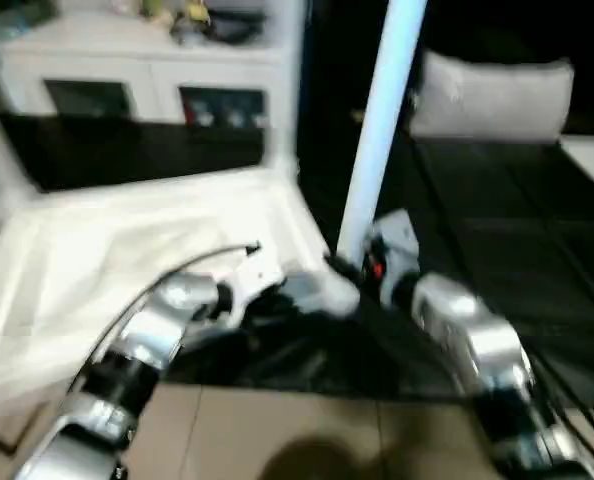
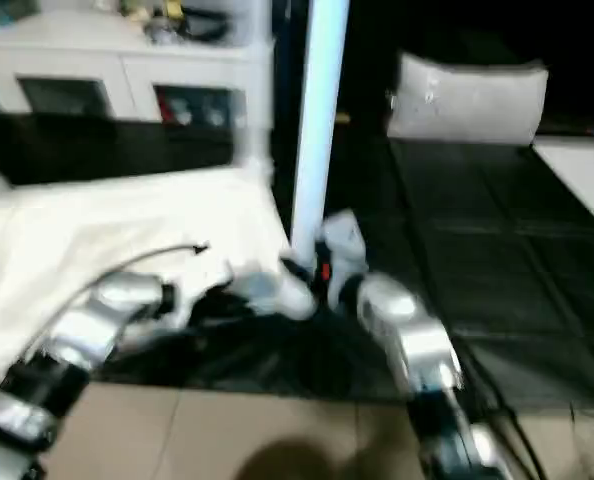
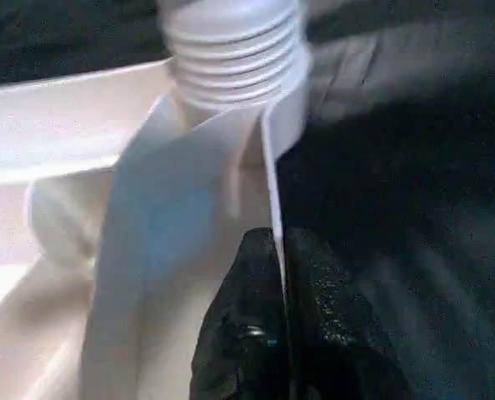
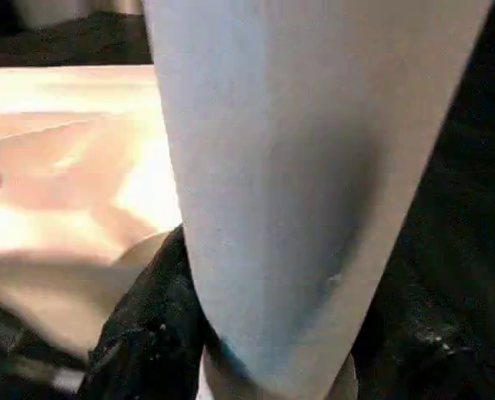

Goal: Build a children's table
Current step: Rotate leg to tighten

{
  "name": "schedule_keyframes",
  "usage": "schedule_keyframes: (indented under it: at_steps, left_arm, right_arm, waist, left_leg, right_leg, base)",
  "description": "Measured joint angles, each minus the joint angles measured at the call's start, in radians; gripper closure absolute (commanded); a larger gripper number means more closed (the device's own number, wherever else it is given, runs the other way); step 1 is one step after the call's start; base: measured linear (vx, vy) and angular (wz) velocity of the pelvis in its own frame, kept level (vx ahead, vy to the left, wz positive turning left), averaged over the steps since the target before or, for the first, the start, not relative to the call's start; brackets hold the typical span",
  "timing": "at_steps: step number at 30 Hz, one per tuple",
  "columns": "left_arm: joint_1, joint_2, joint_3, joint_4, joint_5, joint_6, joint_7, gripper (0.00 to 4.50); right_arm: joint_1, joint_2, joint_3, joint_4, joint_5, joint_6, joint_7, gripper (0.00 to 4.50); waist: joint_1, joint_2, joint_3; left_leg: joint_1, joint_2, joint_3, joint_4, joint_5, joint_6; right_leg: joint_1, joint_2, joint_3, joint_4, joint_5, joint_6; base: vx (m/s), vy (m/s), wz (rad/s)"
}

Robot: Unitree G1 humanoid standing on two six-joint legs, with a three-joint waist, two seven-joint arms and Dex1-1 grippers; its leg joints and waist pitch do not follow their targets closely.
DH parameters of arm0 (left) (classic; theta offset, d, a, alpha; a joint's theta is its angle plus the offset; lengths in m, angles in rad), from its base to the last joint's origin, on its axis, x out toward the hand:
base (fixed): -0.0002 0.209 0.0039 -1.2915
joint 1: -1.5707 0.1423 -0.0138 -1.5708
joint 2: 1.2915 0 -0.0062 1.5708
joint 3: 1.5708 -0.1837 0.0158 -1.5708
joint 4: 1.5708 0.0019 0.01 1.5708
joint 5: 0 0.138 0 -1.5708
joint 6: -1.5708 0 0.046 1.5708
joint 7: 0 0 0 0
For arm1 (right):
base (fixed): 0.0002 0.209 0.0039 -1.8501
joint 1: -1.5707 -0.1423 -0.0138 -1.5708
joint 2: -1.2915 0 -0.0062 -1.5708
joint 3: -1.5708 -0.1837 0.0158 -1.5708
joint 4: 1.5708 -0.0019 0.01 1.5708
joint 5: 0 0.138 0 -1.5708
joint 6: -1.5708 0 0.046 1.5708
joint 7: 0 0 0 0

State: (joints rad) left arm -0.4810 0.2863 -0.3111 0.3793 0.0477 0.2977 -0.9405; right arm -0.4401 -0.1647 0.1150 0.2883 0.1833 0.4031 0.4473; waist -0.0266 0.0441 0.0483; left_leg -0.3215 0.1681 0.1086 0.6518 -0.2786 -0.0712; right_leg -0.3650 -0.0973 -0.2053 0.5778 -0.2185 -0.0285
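Left eye view: 1 leg (image 1: 382, 130) stands upright at the near right corner of the upturned tabletop (image 1: 157, 250), right claw (image 4: 264, 350) clamped around it, left claw (image 3: 281, 333) pinched shut on the top's rim. Other legs apparently stand at the far corners.

Both forearms (image 1: 167, 315) were made of rounded silver shells with a dull metallic shine, broken by black bands at the joints. A thin grey cable (image 1: 192, 262) arched over the left forearm toward its wrist. Black cables ran along the right forearm (image 1: 472, 340) near the lower edge. The right wrist housing (image 1: 392, 245) was pale grey with a small red mark (image 1: 377, 268) on it. The left gripper (image 3: 279, 275) had black fingers with a grainy, speckled surface, and the right gripper's fingers (image 4: 143, 333) were likewise black with a rough, slightly glossy texture.
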Motion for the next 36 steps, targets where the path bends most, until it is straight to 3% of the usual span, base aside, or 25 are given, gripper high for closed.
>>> schedule_keyframes:
  at_steps: [3,6,11,17,18,22,24,28,32,36]
  left_arm:
    - [0.007,-0.020,-0.005,-0.026,0.028,0.026,0.047,4.50]
    - [0.006,-0.017,-0.009,-0.034,0.042,0.033,0.063,4.50]
    - [-0.008,-0.009,-0.037,-0.037,0.086,0.026,0.095,4.50]
    - [-0.012,0.000,-0.044,-0.043,0.110,0.029,0.118,4.50]
    - [-0.012,0.000,-0.044,-0.043,0.111,0.029,0.118,4.50]
    - [-0.013,0.000,-0.044,-0.043,0.107,0.024,0.117,4.50]
    - [-0.014,0.000,-0.044,-0.043,0.101,0.018,0.114,4.50]
    - [-0.023,0.003,-0.044,-0.040,0.094,0.004,0.102,4.50]
    - [-0.032,0.005,-0.057,-0.041,0.077,-0.022,0.067,4.50]
    - [-0.045,0.016,-0.061,-0.039,0.074,-0.047,0.041,4.50]
  right_arm:
    - [-0.029,0.017,-0.011,0.043,-0.005,0.002,-0.031,2.62]
    - [-0.040,0.026,-0.011,0.054,-0.012,0.002,-0.036,2.62]
    - [-0.063,0.032,-0.010,0.080,-0.023,0.002,-0.034,2.62]
    - [-0.074,0.032,-0.010,0.107,-0.031,-0.014,-0.025,2.62]
    - [-0.074,0.033,-0.010,0.110,-0.030,-0.020,-0.023,2.27]
    - [-0.075,0.034,-0.030,0.125,-0.020,-0.024,0.002,1.86]
    - [-0.066,0.027,-0.031,0.144,-0.021,-0.030,0.007,1.86]
    - [-0.050,0.003,-0.031,0.142,-0.018,-0.054,0.044,1.38]
    - [0.049,-0.065,-0.030,0.066,0.006,-0.068,0.142,1.04]
    - [0.091,-0.114,-0.030,0.021,0.009,-0.092,0.204,0.82]
  waist:
    - [-0.009,-0.011,-0.003]
    - [-0.014,-0.011,-0.004]
    - [-0.017,-0.009,-0.005]
    - [-0.020,-0.008,-0.006]
    - [-0.021,-0.008,-0.006]
    - [-0.024,-0.005,-0.004]
    - [-0.023,-0.003,-0.003]
    - [-0.016,0.001,-0.001]
    - [0.011,0.003,-0.002]
    - [0.031,0.005,-0.002]
  left_leg:
    - [-0.001,0.000,0.004,0.004,0.002,0.002]
    - [0.005,0.000,0.006,-0.007,0.002,0.001]
    - [0.004,0.003,0.006,-0.025,0.002,0.001]
    - [0.004,0.003,0.006,-0.026,0.002,0.001]
    - [0.004,0.003,0.006,-0.026,0.002,0.001]
    - [0.001,0.003,0.006,-0.027,0.002,0.001]
    - [-0.003,0.003,0.006,-0.030,0.002,0.001]
    - [-0.007,0.003,0.007,-0.031,0.002,0.001]
    - [-0.009,0.004,0.014,-0.031,0.010,-0.004]
    - [-0.014,0.005,0.021,-0.034,0.014,0.003]
  right_leg:
    - [-0.001,0.003,0.008,-0.003,0.034,-0.011]
    - [0.000,0.003,0.006,-0.005,0.034,-0.011]
    - [0.001,0.004,-0.002,-0.019,0.034,-0.011]
    - [0.002,0.004,-0.002,-0.021,0.034,-0.011]
    - [0.002,0.004,-0.002,-0.022,0.034,-0.011]
    - [0.003,0.004,-0.003,-0.028,0.034,-0.011]
    - [0.002,0.004,-0.003,-0.032,0.034,-0.011]
    - [-0.001,0.004,-0.002,-0.032,0.034,-0.011]
    - [-0.004,0.004,0.007,-0.028,0.059,-0.010]
    - [-0.020,0.004,0.016,-0.013,0.051,-0.016]
  base:
    - [0.000,0.000,0.00]
    - [0.000,0.000,0.00]
    - [0.000,0.000,0.00]
    - [0.000,0.000,0.00]
    - [0.000,0.000,0.00]
    - [0.000,0.000,0.00]
    - [0.000,0.000,0.00]
    - [0.000,0.000,0.00]
    - [0.027,-0.002,0.03]
    - [0.048,-0.007,0.00]
